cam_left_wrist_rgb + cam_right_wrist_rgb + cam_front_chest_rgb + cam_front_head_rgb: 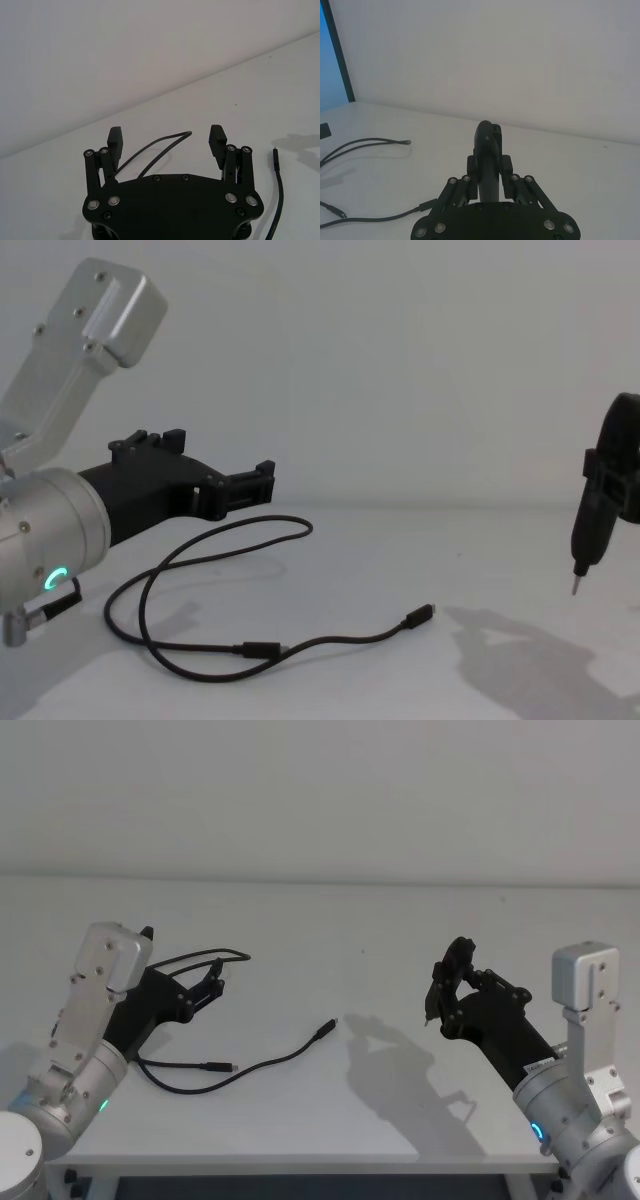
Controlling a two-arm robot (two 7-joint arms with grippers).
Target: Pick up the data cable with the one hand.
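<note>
Two grippers hang over a plain white table with a smooth matte top, and a bare pale wall stands behind it.

The data cable lies flat on the table's left half. It is a long thin black cord with a dull rubbery look. It bends into a narrow hairpin loop at the far side, sweeps back toward the robot in a wide curve and then runs out to the right. One slim plug with a small metal tip ends that run near the table's middle. The other plug lies alongside the cord at the near side.

The left gripper is blocky and matte black, with screw-studded linkages. It sits on a thick silver cylindrical arm that carries a glowing green ring. Its jaws are spread wide with nothing between them, and the ribbed pads face each other across the gap. It hovers above the table, over the cable's far loop and clear of the cord. In the left wrist view the hairpin shows on the table beyond the gap.

The right gripper hangs well apart from the cable, on the right. Its jaws are pressed onto a pen-shaped black tool. The tool has a rounded top and a thin metal tip, which points down above the table and casts a shadow there.
</note>
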